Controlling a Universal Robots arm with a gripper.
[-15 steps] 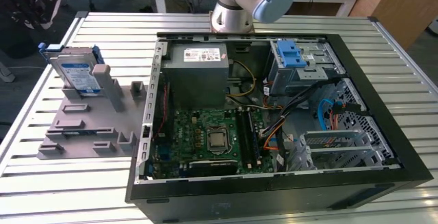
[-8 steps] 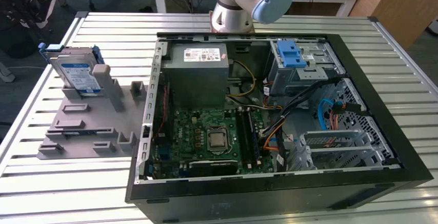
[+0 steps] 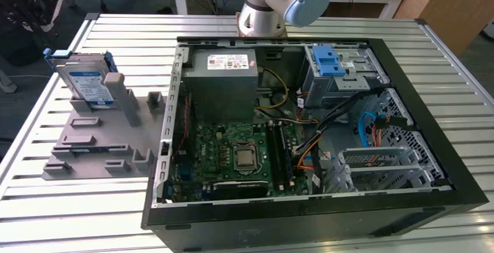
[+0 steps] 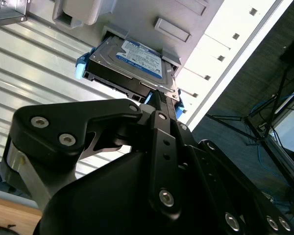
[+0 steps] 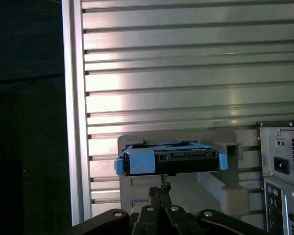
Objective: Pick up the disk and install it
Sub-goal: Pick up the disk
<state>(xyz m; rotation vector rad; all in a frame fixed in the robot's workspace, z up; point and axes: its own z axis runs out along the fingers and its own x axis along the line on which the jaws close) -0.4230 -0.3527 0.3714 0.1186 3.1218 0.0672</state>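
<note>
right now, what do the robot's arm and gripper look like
The arm is a smooth silver-grey tube with a rounded pale blue cap on one joint. The gripper is matte black, built of flat linked bars pinned with round silver screw heads, narrowing to slim black fingers.

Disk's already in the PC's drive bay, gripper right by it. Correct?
Not the bay. The disk stands in the grey holder on the table, outside the PC case, as the exterior view shows. The gripper is right by it in both wrist views.
</note>
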